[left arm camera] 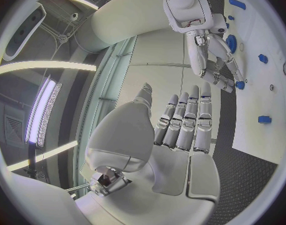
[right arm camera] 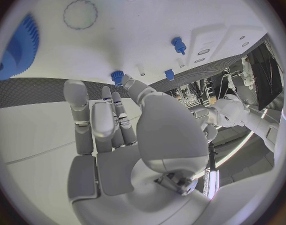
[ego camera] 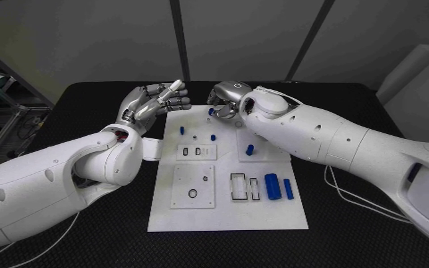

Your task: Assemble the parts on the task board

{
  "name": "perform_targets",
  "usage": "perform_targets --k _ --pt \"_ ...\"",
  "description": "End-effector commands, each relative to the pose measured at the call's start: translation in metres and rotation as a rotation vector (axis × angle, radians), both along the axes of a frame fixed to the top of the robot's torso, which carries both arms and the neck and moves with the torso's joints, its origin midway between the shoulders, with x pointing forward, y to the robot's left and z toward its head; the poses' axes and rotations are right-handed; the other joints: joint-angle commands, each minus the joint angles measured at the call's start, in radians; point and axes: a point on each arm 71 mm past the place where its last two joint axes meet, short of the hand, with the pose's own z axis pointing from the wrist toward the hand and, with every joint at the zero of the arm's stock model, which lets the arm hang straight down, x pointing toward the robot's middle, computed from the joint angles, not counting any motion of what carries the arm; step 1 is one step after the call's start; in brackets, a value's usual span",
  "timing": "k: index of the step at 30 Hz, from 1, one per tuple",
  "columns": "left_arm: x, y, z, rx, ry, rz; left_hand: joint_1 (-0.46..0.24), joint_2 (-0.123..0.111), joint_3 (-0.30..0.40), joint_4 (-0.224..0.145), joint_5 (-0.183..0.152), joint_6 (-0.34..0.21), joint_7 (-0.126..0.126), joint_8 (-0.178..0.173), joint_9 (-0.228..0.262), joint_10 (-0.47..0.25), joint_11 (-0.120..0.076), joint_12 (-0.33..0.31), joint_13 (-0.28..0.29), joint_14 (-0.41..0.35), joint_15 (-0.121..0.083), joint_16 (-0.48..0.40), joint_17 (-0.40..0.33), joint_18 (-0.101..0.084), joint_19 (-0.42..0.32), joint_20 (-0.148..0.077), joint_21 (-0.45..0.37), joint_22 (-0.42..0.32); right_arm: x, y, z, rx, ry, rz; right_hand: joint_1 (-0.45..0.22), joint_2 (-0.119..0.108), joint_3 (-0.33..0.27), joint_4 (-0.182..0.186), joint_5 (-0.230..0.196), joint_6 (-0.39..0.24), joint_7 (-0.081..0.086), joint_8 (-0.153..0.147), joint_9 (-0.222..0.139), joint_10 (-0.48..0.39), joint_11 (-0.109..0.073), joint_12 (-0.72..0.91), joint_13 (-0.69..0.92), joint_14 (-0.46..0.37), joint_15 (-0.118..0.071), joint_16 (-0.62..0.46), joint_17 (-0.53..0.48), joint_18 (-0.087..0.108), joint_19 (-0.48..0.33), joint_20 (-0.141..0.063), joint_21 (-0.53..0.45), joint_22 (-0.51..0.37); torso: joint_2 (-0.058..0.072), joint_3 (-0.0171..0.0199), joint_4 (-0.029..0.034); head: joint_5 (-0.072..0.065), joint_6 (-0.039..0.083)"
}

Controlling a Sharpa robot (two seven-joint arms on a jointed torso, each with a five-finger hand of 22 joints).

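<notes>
worktop (ego camera: 358, 231): black, carries the white task board (ego camera: 228, 218) in the middle; a white cable (ego camera: 344, 193) lies on it on the robot's right.
obstructions: right arm (ego camera: 340, 138) lies across the board's far right corner and hides what is under it.
left robot hand (ego camera: 157, 102): raised beside the board's far left corner, fingers straight and side by side, thumb apart, nothing in it (palm bare in the left wrist view (left arm camera: 180, 130)).
right robot hand (ego camera: 228, 97): over the board's far edge, fingers reaching down; in the right wrist view (right arm camera: 112, 120) a fingertip touches a small blue peg (right arm camera: 118, 77). Cannot tell whether it pinches the peg or just rests on it.
peg vs hand: at the right hand's fingertips, at the board's far end; well apart from the left hand.
count, head view: four small blue parts on the far half, incl. one at the right hand (ego camera: 211, 111) and a short cylinder (ego camera: 250, 150); two larger blue cylinders (ego camera: 273, 186) side by side near the right edge (one thick, one thin).
other board features: three white inset plates (ego camera: 194, 186), two rectangular slots (ego camera: 240, 186).
gear: one blue toothed wheel (right arm camera: 18, 47) on the board, right wrist view.
</notes>
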Motion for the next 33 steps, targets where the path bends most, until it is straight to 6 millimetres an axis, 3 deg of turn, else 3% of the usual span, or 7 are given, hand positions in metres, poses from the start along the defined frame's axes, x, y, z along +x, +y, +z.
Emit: perform_targets --k 1,9,15,19,22,28,33 --pt "0.0 -0.002 0.002 -0.002 -0.012 -0.016 0.006 -0.001 -0.002 -0.003 0.001 -0.008 0.035 -0.004 -0.001 -0.008 0.0 -0.007 -0.001 0.001 0.008 -0.002 0.002 -0.034 0.003 0.006 -0.003 -0.001 -0.001 0.002 0.001 -0.001 0.003 0.013 0.007 -0.009 -0.014 0.0 -0.003 -0.019 -0.002 -0.002 0.0 -0.02 0.003 0.007 -0.001 -0.006 0.006 -0.006 -0.012 0.009 -0.006 0.002 -0.005 -0.006 0.0 0.0002 -0.0002 0.001 0.0" --pt "0.0 0.0 0.002 0.0 -0.012 -0.013 0.006 -0.001 -0.002 -0.003 0.001 -0.008 0.035 -0.004 -0.001 -0.008 0.0 -0.007 -0.001 0.001 0.008 -0.002 0.002 -0.034 0.003 0.006 -0.003 -0.001 -0.007 -0.011 0.007 0.029 -0.035 0.012 0.017 -0.005 -0.027 0.002 0.011 -0.012 0.003 0.005 0.006 -0.027 0.004 0.02 0.001 -0.006 0.007 -0.003 -0.011 0.009 -0.004 0.004 -0.003 -0.003 -0.001 0.0015 -0.0033 0.003 0.004" --pt "0.0 0.004 0.003 0.003 -0.019 -0.01 0.006 -0.001 -0.002 -0.003 0.001 -0.008 0.035 -0.005 -0.001 -0.008 0.0 -0.007 -0.001 0.001 0.008 -0.002 0.002 -0.034 0.003 0.006 -0.004 -0.001 -0.018 -0.049 0.015 0.093 -0.01 -0.023 0.012 -0.002 -0.039 0.024 0.041 0.058 0.039 0.032 0.021 0.076 -0.01 0.093 0.022 0.008 -0.003 0.022 0.02 0.004 0.016 -0.004 0.02 0.029 -0.007 0.003 -0.0156 0.011 0.009" --pt "-0.001 0.007 0.004 0.013 -0.03 -0.01 0.007 -0.001 -0.002 -0.004 0.001 -0.008 0.035 -0.005 -0.001 -0.008 0.0 -0.007 -0.001 0.001 0.009 -0.003 0.002 -0.034 0.003 0.006 -0.004 -0.001 -0.024 -0.079 0.018 0.149 0.077 -0.072 0.004 -0.038 -0.069 0.03 0.059 0.065 0.037 0.036 0.023 0.166 -0.023 0.158 0.053 0.017 -0.014 0.039 0.042 0.001 0.03 -0.011 0.034 0.049 -0.01 0.0039 -0.0245 0.015 0.011" --pt "-0.001 0.008 0.004 0.017 -0.033 -0.008 0.007 -0.001 -0.002 -0.004 0.001 -0.008 0.035 -0.005 -0.001 -0.008 0.0 -0.007 -0.001 0.001 0.009 -0.003 0.002 -0.034 0.003 0.006 -0.004 -0.001 -0.026 -0.101 0.021 0.187 0.145 -0.116 0.002 -0.064 -0.128 0.043 0.093 0.052 0.021 0.038 0.023 0.225 -0.045 0.265 0.127 0.032 -0.032 0.072 0.089 -0.008 0.058 -0.03 0.064 0.095 -0.012 0.0049 -0.0296 0.016 0.013" --pt "-0.001 0.01 0.004 0.021 -0.034 -0.005 0.008 -0.001 -0.002 -0.004 0.001 -0.007 0.035 -0.004 -0.001 -0.008 0.0 -0.007 0.0 0.001 0.009 -0.003 0.002 -0.034 0.002 0.006 -0.004 -0.001 -0.023 -0.134 0.021 0.194 0.223 -0.198 0.034 -0.049 -0.274 0.118 0.114 -0.002 0.017 0.057 0.027 0.091 -0.04 0.641 0.454 0.056 -0.031 0.167 0.241 -0.03 0.115 -0.033 0.147 0.225 -0.012 0.005 -0.0311 0.013 0.013" --pt "0.0 0.011 0.004 0.022 -0.034 -0.004 0.008 -0.001 -0.002 -0.004 0.001 -0.007 0.035 -0.004 -0.001 -0.008 0.0 -0.007 0.0 0.001 0.009 -0.003 0.002 -0.034 0.002 0.006 -0.004 -0.001 -0.02 -0.142 0.018 0.173 0.25 -0.227 0.065 -0.04 -0.311 0.166 0.121 -0.025 0.026 0.077 0.032 0.034 -0.037 0.782 0.594 0.06 -0.024 0.189 0.279 -0.035 0.123 -0.026 0.17 0.259 -0.01 0.0059 -0.0293 0.012 0.013"
